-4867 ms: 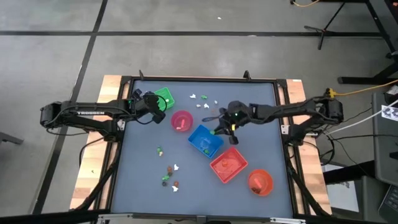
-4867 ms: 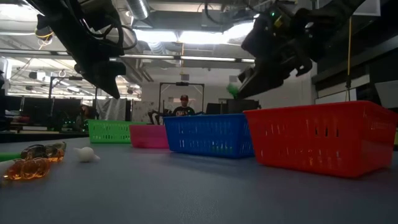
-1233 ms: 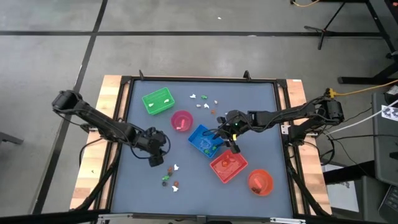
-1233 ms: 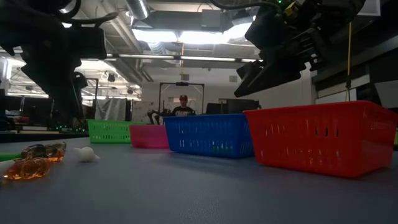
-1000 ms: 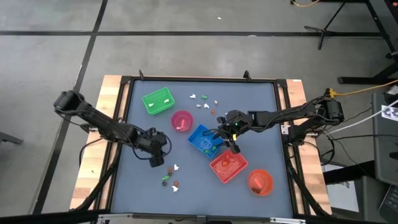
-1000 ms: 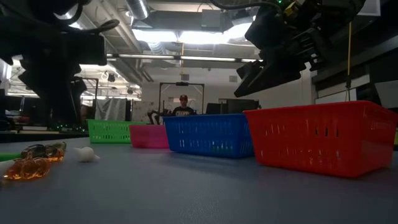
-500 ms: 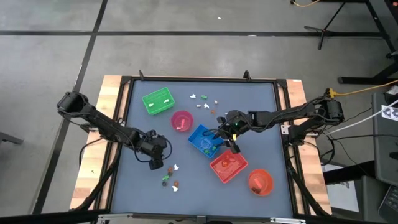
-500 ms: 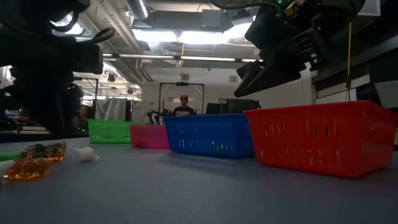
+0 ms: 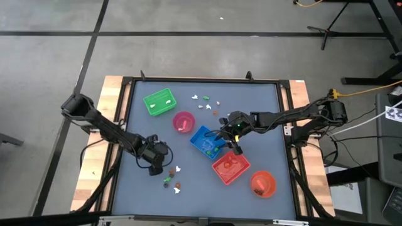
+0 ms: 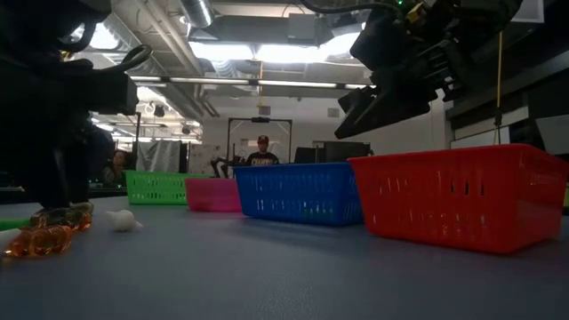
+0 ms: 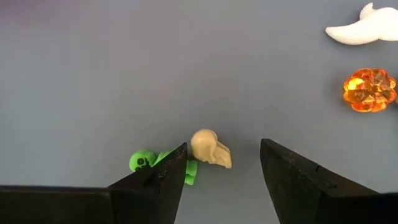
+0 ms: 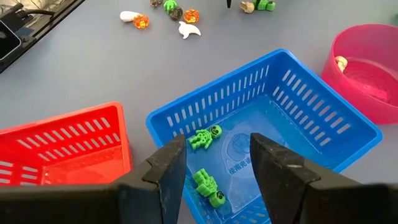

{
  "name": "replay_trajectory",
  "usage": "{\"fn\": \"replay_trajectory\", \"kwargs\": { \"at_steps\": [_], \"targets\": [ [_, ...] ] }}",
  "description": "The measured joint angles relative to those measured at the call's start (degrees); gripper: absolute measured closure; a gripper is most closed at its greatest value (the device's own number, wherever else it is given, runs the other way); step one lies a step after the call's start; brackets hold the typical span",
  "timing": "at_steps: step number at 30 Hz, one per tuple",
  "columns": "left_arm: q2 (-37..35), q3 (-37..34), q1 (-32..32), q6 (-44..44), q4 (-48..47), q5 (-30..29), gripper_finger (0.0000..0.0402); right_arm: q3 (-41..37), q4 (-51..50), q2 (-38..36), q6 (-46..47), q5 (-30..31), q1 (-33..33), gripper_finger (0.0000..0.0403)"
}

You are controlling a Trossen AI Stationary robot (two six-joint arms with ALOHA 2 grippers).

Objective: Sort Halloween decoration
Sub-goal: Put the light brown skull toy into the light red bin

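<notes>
My left gripper (image 11: pixel 221 177) (image 9: pixel 157 162) hangs open, pointing steeply down over the table's near left part. A cream skull trinket (image 11: pixel 210 149) lies on the table between its fingers. A green skeleton trinket (image 11: pixel 149 163) lies beside one finger, partly hidden by it. A white ghost (image 11: pixel 360 30) and an orange pumpkin (image 11: pixel 369 89) lie farther off. My right gripper (image 12: pixel 217 165) (image 9: pixel 235 145) stands open above the blue tray (image 9: pixel 206 142). Two green skeletons (image 12: pixel 204 138) lie in that tray.
A green tray (image 9: pixel 159 102) and a pink bowl (image 9: pixel 183 122) stand at the far left; a red tray (image 9: pixel 230 167) and an orange bowl (image 9: pixel 262 183) near right. Loose trinkets lie at the far middle (image 9: pixel 204 100) and near left (image 9: pixel 173 179). A person (image 10: pixel 262 151) stands behind the table.
My left gripper has sunk and moved toward the table's near edge, coming down over the cream skull and green skeleton with its fingers still open. My right gripper has shifted a little and opened, letting a green skeleton drop into the blue tray.
</notes>
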Motion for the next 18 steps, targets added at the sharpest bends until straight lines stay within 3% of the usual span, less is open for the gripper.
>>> {"fn": "replay_trajectory", "kwargs": {
  "at_steps": [10, 18],
  "targets": [
    [0.2, 0.0, 0.0, 0.0, 0.5, -1.6, 0.0216, 0.0, 0.0, 0.0, 0.0, 0.0, 0.0, 0.0226],
    [0.2, 0.0, 0.0, 0.0, 0.5, -1.5, 0.0246, 0.0, 0.0, 0.0, 0.0, 0.0, 0.0, 0.0226]
  ]
}}
